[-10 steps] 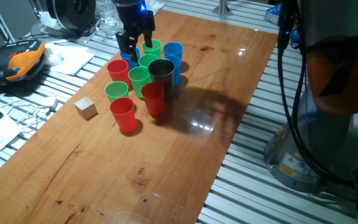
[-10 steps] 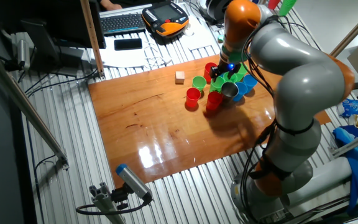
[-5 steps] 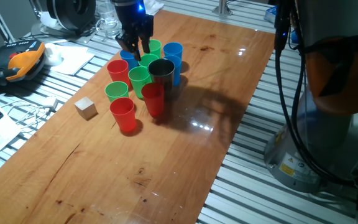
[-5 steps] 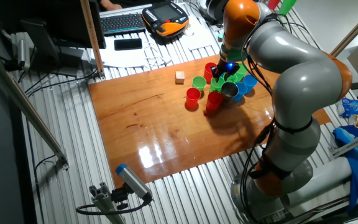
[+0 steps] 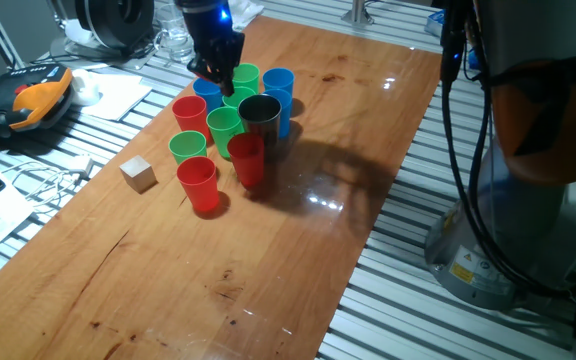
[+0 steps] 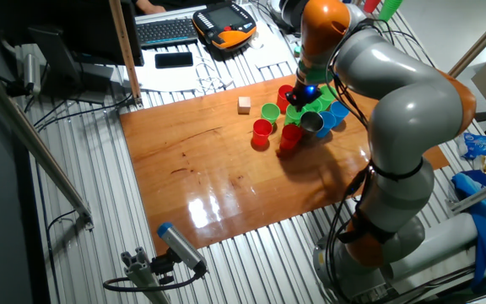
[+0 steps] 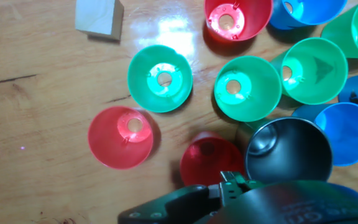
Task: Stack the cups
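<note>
Nearby, a wooden cube (image 5: 138,173) sits apart from the cups (image 5: 225,124).

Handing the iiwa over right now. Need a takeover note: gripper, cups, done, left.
Gripper: low over the back of the cluster, by a blue cup; nearly shut, still closing.
Cups: red, green and blue, plus the steel cup, upright, mouths up, bunched on the table. Wooden cube sits apart.
Done: no finished stack visible.
Left: probably nesting all the cups.
</note>
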`<state>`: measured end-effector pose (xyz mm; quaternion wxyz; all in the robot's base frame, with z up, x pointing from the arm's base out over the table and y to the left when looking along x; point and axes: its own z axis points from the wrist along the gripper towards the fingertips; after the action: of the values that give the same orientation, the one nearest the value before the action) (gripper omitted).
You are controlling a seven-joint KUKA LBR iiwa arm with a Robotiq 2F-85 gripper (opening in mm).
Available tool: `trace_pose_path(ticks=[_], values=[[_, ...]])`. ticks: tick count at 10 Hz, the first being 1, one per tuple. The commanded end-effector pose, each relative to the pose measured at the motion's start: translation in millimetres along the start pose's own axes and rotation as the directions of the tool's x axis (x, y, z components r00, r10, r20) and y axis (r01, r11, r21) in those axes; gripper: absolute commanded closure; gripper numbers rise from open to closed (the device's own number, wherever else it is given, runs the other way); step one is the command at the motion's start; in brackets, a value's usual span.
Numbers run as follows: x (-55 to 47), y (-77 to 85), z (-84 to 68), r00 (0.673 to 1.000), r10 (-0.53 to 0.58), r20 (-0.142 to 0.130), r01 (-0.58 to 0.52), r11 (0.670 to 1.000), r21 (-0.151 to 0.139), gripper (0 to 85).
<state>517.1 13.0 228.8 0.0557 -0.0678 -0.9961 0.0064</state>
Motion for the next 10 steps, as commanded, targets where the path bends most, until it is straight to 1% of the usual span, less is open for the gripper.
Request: trace_pose_path(ticks=[1, 2, 3, 4, 5, 7, 8, 9, 10], values=[[-0.1, 3.7, 2.5, 1.0, 0.002, 0.001, -0.002, 1.0, 0.013, 85.0], [-0.4, 7.0, 5.7, 1.0, 0.002, -0.001, -0.002, 1.0, 0.026, 85.0], [-1.5, 8.4, 8.4, 1.0, -0.007, -0.014, 0.007, 0.999, 0.043, 85.0], [-3.3, 8.2, 11.4, 0.999, -0.007, -0.033, 0.008, 0.999, 0.048, 85.0], [-5.6, 9.2, 16.9, 0.999, 0.004, -0.043, -0.002, 0.999, 0.045, 68.0], [-7.2, 11.5, 39.9, 0.999, 0.027, -0.043, -0.025, 0.998, 0.05, 68.0], [-7.0, 11.6, 53.4, 0.999, 0.035, -0.034, -0.033, 0.999, 0.041, 68.0], [-6.9, 12.0, 63.4, 0.999, 0.04, -0.027, -0.04, 0.999, 0.028, 51.0], [-7.6, 13.6, 72.9, 0.999, 0.042, -0.021, -0.041, 0.999, 0.025, 51.0]])
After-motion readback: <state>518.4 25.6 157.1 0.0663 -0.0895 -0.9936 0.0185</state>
